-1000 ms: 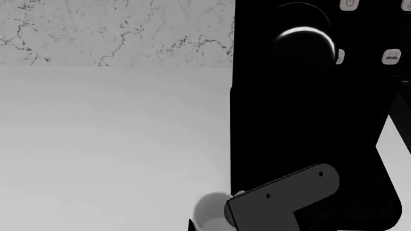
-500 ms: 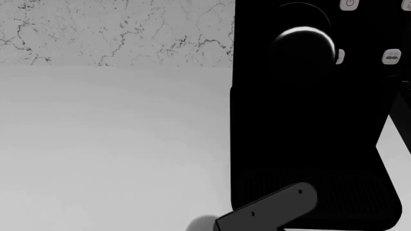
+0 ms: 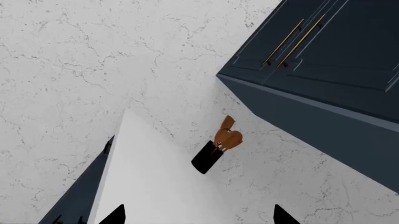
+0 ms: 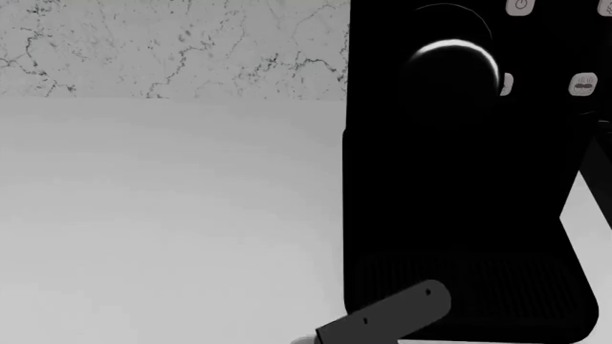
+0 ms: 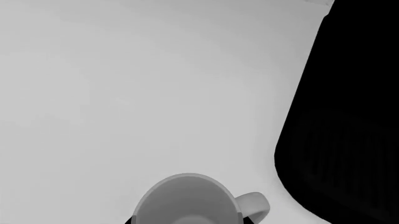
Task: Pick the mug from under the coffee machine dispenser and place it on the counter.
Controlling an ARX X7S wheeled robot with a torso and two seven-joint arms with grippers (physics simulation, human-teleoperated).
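The white mug fills the lower part of the right wrist view, open mouth facing the camera and loop handle pointing toward the coffee machine. My right gripper is shut on the mug, a dark finger showing on each side of it. The mug is over the white counter, beside the machine's grated base. In the head view only a sliver of mug shows under the right arm. The coffee machine dispenser has nothing under it. My left gripper is open and holds nothing.
The tall black coffee machine stands at the right of the counter, against the veined wall. The left wrist view shows a black holder with wooden utensils and a dark blue cabinet.
My right arm has drawn back toward the near edge of the head view, carrying the mug away from the machine. The mug has nearly left that view.
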